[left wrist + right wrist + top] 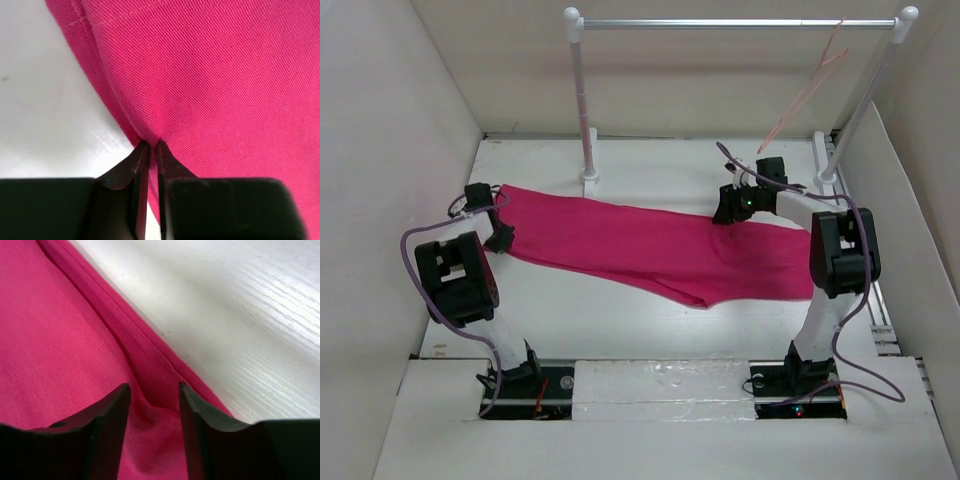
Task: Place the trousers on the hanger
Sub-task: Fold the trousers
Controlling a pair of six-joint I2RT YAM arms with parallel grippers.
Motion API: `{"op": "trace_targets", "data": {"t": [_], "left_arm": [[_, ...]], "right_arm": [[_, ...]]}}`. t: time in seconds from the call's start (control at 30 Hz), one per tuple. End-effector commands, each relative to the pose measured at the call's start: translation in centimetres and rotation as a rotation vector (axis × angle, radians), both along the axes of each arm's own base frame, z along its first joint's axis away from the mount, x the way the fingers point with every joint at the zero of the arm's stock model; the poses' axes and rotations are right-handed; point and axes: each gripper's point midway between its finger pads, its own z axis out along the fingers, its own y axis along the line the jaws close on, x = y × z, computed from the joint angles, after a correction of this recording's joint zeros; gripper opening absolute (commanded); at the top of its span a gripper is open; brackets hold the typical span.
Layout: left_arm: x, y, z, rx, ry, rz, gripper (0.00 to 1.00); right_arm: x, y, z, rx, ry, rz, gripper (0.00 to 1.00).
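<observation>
The magenta trousers (640, 245) lie flat across the white table (650, 165), running from far left to right. My left gripper (503, 240) is at their left end; in the left wrist view it (152, 145) is shut, pinching the edge of the cloth (225, 75). My right gripper (725, 212) rests on their far edge near the right end; in the right wrist view it (154, 387) is open, its jaws astride a raised fold of cloth (60, 340). The pale pink hanger (807, 90) hangs from the rail at the far right, apart from both grippers.
A silver rail (740, 22) on two white posts (582, 100) spans the back of the table. White walls close in on the left, back and right. Bare table shows beside the cloth in both wrist views (40, 100) (250, 315).
</observation>
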Motion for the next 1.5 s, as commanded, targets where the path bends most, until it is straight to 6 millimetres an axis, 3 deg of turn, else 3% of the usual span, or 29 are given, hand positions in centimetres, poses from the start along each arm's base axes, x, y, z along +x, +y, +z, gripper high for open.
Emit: {"op": "trace_targets", "data": {"t": [0.0, 0.07, 0.1, 0.17, 0.2, 0.27, 0.3, 0.33, 0.37, 0.4, 0.43, 0.5, 0.53, 0.57, 0.63, 0.7, 0.8, 0.83, 0.97, 1.2, 1.47], "left_arm": [[-2.3, 1.9, 2.4, 0.079, 0.016, 0.071, 0.06], [-1.9, 1.5, 4.5, 0.068, -0.052, 0.073, 0.19], [-2.0, 1.2, 5.1, 0.061, -0.071, 0.068, 0.2], [-1.7, 0.4, 7.4, 0.066, -0.14, 0.044, 0.3], [-1.3, -0.8, 9.0, 0.091, -0.179, 0.008, 0.3], [-0.9, -2.7, 10.1, 0.113, -0.203, -0.062, 0.29], [-0.7, -3.9, 10.4, 0.117, -0.218, -0.102, 0.29], [-0.3, -6.9, 11.1, 0.118, -0.248, -0.189, 0.28], [-0.1, -8.3, 11.4, 0.12, -0.265, -0.224, 0.27], [0.0, -11.4, 11.5, 0.086, -0.302, -0.317, 0.25], [0.0, -12.5, 11.5, 0.082, -0.303, -0.347, 0.25], [0.4, -14.7, 10.9, 0.043, -0.314, -0.407, 0.25], [0.7, -15.1, 10.6, 0.027, -0.313, -0.422, 0.25], [1.2, -15.4, 10.3, 0.017, -0.321, -0.432, 0.25], [1.8, -15.4, 9.0, 0.019, -0.282, -0.44, 0.25], [2.5, -15.7, 8.0, 0.009, -0.262, -0.447, 0.25], [3.4, -15.9, 6.9, -0.036, -0.277, -0.438, 0.25], [3.7, -16.0, 6.5, -0.06, -0.286, -0.432, 0.24], [4.0, -16.6, 5.9, -0.086, -0.289, -0.442, 0.24], [3.3, -16.3, 4.6, -0.081, -0.272, -0.431, 0.23], [3.4, -15.4, 4.8, -0.041, -0.268, -0.401, 0.2]], "right_arm": [[2.4, -0.6, 5.7, 0.022, -0.148, -0.028, 0.51], [1.7, -1.4, 7.9, 0.024, -0.181, -0.056, 0.53], [1.6, -2.5, 8.6, 0.011, -0.185, -0.122, 0.53], [0.4, -4.4, 8.5, -0.006, -0.177, -0.208, 0.52], [-0.1, -5.6, 9.8, -0.014, -0.196, -0.273, 0.49], [-1.6, -8.1, 8.8, -0.038, -0.157, -0.376, 0.32], [-2.2, -9.8, 9.4, -0.065, -0.166, -0.457, 0.21], [-2.8, -11.2, 9.2, -0.087, -0.163, -0.505, 0.03], [-4.0, -13.3, 7.8, -0.095, -0.12, -0.591, 0.0], [-5.2, -15.9, 8.1, -0.097, -0.12, -0.689, 0.0], [-5.2, -15.9, 8.1, -0.097, -0.12, -0.69, 0.0], [-6.7, -19.5, 7.3, -0.128, -0.099, -0.815, 0.0], [-7.1, -20.6, 7.5, -0.132, -0.103, -0.849, 0.06], [-7.6, -22.6, 7.4, -0.138, -0.102, -0.898, 0.26], [-8.2, -24.8, 7.1, -0.164, -0.084, -0.945, 0.48], [-8.5, -27.4, 7.1, -0.171, -0.082, -0.995, 0.55], [-8.0, -29.1, 6.6, -0.127, -0.082, -1.002, 0.57], [-7.1, -29.6, 6.6, -0.101, -0.115, -0.988, 0.6], [-5.8, -28.9, 6.1, -0.046, -0.106, -0.934, 0.59], [-5.4, -30.2, 5.1, -0.069, -0.099, -0.966, 0.57], [-3.4, -31.5, 4.8, -0.07, -0.123, -0.965, 0.56]]}}
